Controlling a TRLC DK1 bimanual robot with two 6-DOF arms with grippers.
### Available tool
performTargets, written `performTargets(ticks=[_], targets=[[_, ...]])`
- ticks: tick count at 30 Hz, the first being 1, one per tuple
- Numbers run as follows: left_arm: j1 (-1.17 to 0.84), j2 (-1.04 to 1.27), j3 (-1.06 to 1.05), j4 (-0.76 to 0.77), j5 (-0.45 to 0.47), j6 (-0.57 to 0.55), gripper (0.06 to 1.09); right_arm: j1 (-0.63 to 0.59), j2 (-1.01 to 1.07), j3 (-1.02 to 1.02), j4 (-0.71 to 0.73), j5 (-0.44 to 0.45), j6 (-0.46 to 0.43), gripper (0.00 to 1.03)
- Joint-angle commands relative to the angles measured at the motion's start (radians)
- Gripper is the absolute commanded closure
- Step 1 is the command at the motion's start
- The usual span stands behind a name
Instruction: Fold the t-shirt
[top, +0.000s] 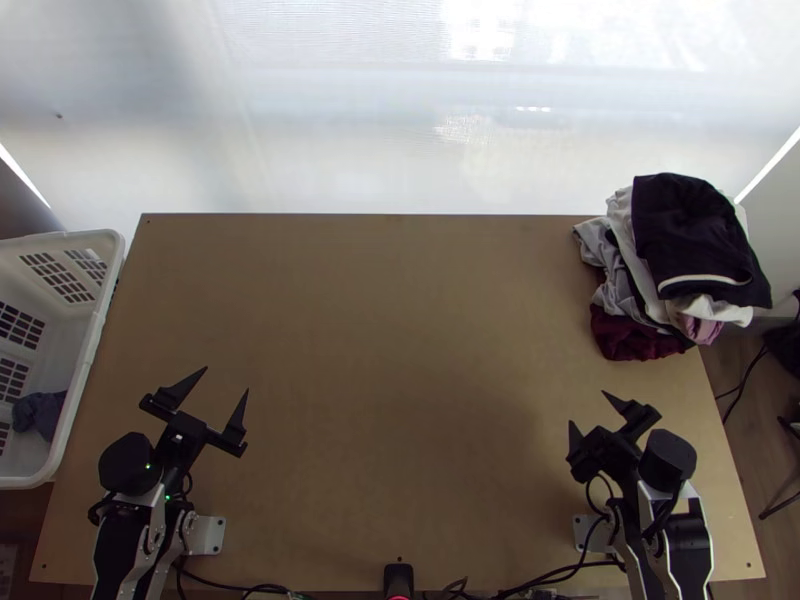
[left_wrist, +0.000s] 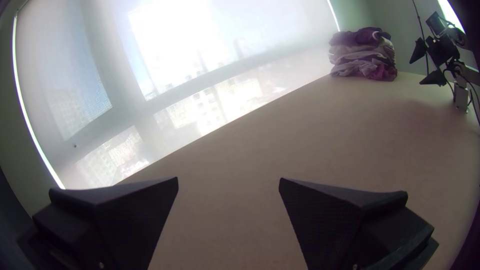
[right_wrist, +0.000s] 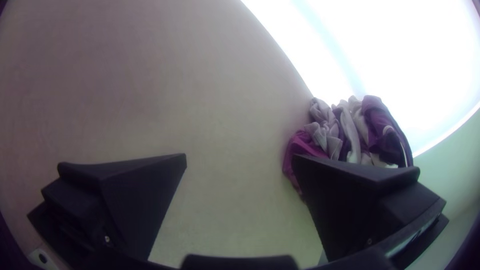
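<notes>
The left claw (top: 226, 380) and right claw (top: 588, 408) are spread and empty, while the dark cloth (top: 40, 412) bunched in the basket (top: 93, 335) at left, probably the t-shirt unless the far-right clothes pile (top: 700, 240) holds it, should prove light and limp, best pinched by a top fold.

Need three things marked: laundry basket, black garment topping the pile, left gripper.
Laundry basket (top: 91, 350): top view, on the rim nearest the table.
Black garment (top: 690, 235): top view, middle of its upper face.
Left gripper (top: 227, 380): top view, midway between its open fingertips.
</notes>
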Motion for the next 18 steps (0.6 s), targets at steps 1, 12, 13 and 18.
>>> performTargets(ticks=[1,12,13,18], targets=[[0.002,0.001,0.000,0.001,0.000,-0.001,0.10,0.002,0.000,-0.002,-0.017,0.000,-0.001,0.05],[0.002,0.001,0.000,0.001,0.000,-0.001,0.10,0.114,0.000,0.000,-0.015,-0.012,-0.007,0.05],[0.002,0.000,0.001,0.001,0.000,-0.001,0.10,0.147,-0.001,0.000,-0.014,-0.011,-0.011,0.05],[0.002,0.000,0.000,0.001,0.000,-0.001,0.10,0.138,-0.001,-0.005,0.071,0.017,0.068,0.05]])
